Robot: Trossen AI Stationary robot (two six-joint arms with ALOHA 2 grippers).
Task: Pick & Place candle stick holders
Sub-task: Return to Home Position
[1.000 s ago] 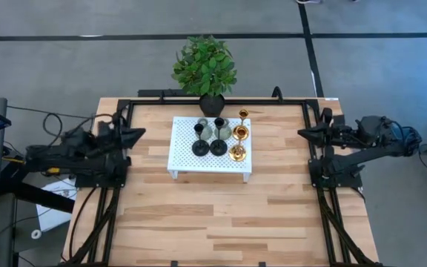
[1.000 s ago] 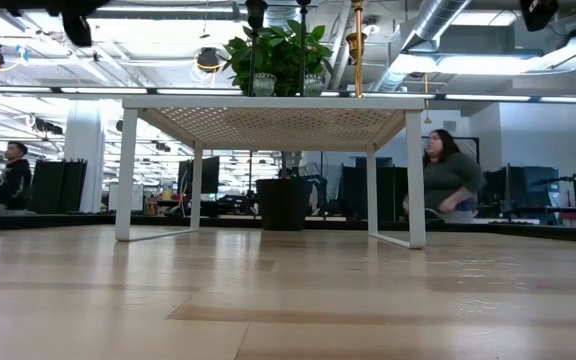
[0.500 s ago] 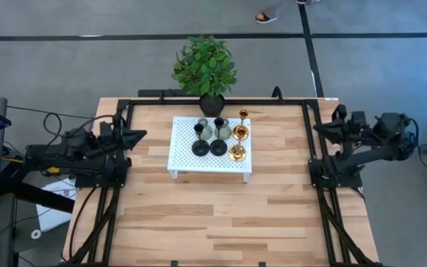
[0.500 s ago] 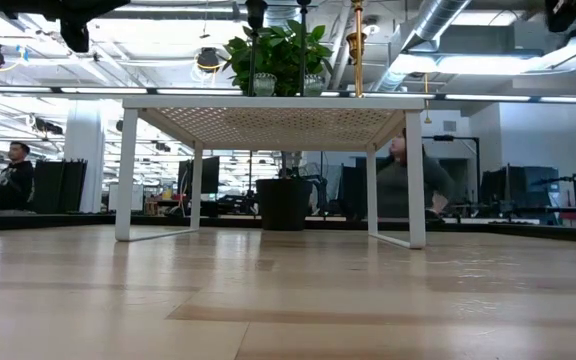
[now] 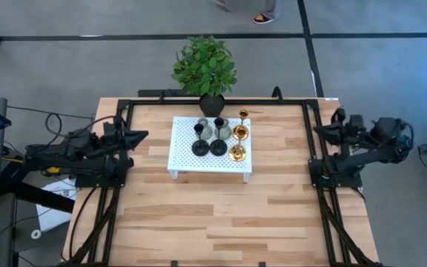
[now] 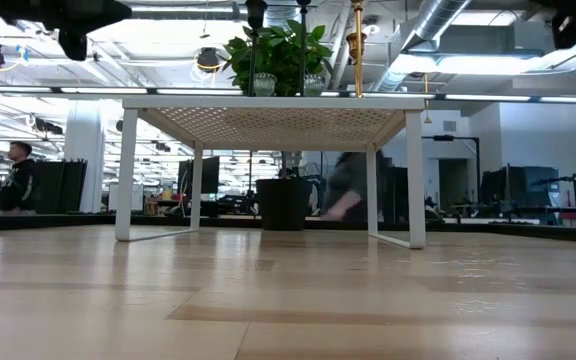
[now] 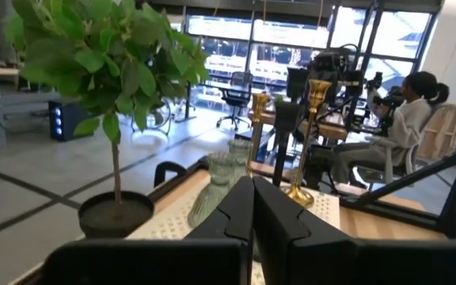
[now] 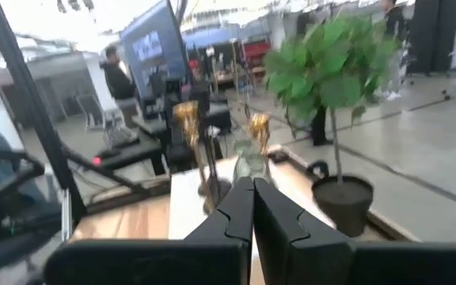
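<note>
**Candle stick holders (image 5: 219,136) upright on the white platform (image 5: 184,159)**

Pale wooden table (image 5: 199,215) on a grey floor, with open office behind — a person (image 6: 17,178) at far left and a blurred person (image 6: 345,190) beyond the platform. Left gripper (image 5: 142,135) hangs over the table's left edge, fingers pressed together. The holders cluster from just left of the platform's middle to its right edge, stems vertical, near the plant (image 5: 204,65). Right gripper (image 5: 319,130) — jaws likewise closed — sits by the right edge.

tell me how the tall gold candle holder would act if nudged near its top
Probably tips easily: the gold candle holder is tall and thin-stemmed over a small base. Its shiny surface may slip in a gripper. Near the white platform's edge, it could fall off.
</note>
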